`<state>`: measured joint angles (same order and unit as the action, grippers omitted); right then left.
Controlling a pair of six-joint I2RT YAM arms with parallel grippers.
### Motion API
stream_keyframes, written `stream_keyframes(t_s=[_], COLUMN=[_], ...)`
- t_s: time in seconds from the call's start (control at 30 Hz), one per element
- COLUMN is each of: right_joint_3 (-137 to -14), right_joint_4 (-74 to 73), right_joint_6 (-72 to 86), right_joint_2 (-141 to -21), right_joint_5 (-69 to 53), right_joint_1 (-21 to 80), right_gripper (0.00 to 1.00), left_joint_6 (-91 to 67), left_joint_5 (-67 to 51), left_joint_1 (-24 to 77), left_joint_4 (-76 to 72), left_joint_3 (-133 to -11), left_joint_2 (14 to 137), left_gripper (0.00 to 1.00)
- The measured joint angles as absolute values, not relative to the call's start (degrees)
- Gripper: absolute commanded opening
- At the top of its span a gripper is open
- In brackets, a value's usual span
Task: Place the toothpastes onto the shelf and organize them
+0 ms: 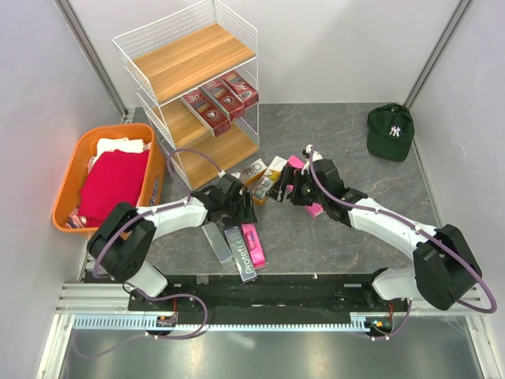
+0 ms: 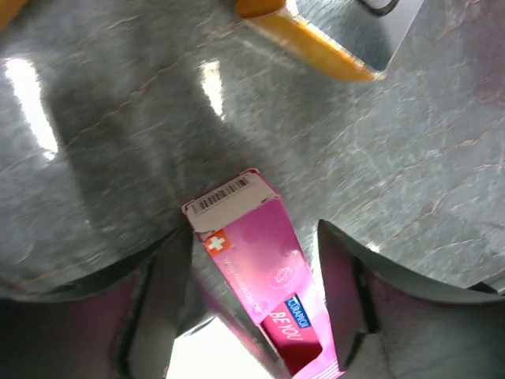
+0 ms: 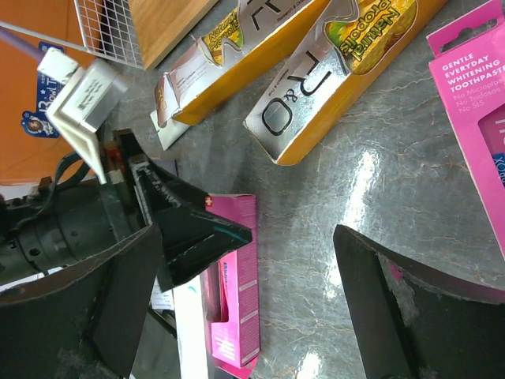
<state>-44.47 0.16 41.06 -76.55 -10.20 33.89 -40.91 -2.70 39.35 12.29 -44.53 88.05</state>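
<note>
The white wire shelf (image 1: pixel 189 59) stands at the back left with three dark red toothpaste boxes (image 1: pixel 219 99) on its middle board. My left gripper (image 1: pixel 241 215) is open and straddles the end of a hot pink box (image 2: pixel 260 268), which lies on the table (image 1: pixel 252 243); a gap shows beside one finger (image 2: pixel 359 292). My right gripper (image 1: pixel 284 189) is open and empty above bare table (image 3: pixel 246 233). Two gold-white-black boxes (image 3: pixel 339 63) lie beyond it, and another pink box (image 3: pixel 473 103) lies to its right. Silver-grey boxes (image 1: pixel 215 241) lie beside the left gripper.
An orange basket (image 1: pixel 118 129) holding red and white cloths (image 1: pixel 114 185) sits left of the shelf. A dark green cap (image 1: pixel 390 130) lies at the back right. The left gripper's finger (image 3: pixel 189 229) reaches into the right wrist view.
</note>
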Motion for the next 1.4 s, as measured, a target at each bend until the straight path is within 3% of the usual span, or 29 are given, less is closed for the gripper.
stream_keyframes(t_s=[0.07, 0.17, 0.3, 0.5, 0.9, 1.4], right_joint_3=[-44.47, -44.47, -44.47, -44.47, -44.49, -44.12], right_joint_4=[0.14, 0.01, -0.14, -0.99, -2.02, 1.32], right_joint_6=[40.82, 40.62, 40.27, 39.72, 37.47, 35.70], right_joint_2=[-76.53, -76.53, -76.53, -76.25, -71.85, -68.93], right_joint_5=[-10.07, -9.93, -9.15, -8.86, -6.94, 9.72], right_joint_1=[33.89, 33.89, 33.89, 33.89, 34.65, 57.93], right_gripper=[0.98, 0.98, 0.98, 0.98, 0.98, 0.98], left_joint_6=[-40.95, -41.34, -41.34, -41.32, -42.68, -62.63], left_joint_5=[-2.90, -3.46, -3.84, -3.81, -3.73, -15.18], left_joint_1=[39.77, 40.62, 41.41, 41.50, 35.86, 11.73], left_joint_4=[11.64, 10.50, 9.63, 10.28, 7.03, -10.68], left_joint_3=[-45.74, -46.96, -47.24, -47.18, -40.84, -15.53], left_joint_2=[89.80, 91.59, 91.90, 88.95, 68.55, 48.10], left_gripper=[0.51, 0.40, 0.35, 0.32, 0.31, 0.29])
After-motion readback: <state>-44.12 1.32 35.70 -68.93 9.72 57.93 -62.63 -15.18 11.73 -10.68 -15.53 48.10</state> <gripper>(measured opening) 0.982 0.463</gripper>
